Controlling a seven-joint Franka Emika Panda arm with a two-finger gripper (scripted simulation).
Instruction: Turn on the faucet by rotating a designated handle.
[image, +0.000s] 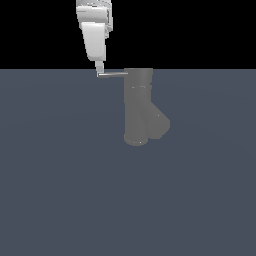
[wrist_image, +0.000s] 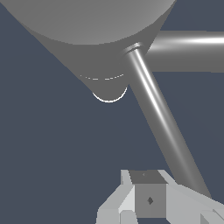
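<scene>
The faucet (image: 138, 102) is a matte grey upright cylinder with a stubby angled spout (image: 160, 123) on the exterior view's right. Its handle (image: 114, 74), a thin light-grey rod, sticks out from the cylinder's top toward the exterior view's left. My white gripper (image: 100, 70) hangs from above with its fingertips at the rod's free end, touching or nearly touching it. In the wrist view the handle (wrist_image: 159, 118) runs from the faucet (wrist_image: 87, 30) down to my gripper (wrist_image: 148, 199), whose fingers look pressed together and beside the rod, not around it.
The faucet stands on a flat dark blue-grey floor (image: 65, 190). In the wrist view a thicker grey bar (wrist_image: 192, 50) leaves the body near the handle's root. Black background lies beyond the floor's far edge.
</scene>
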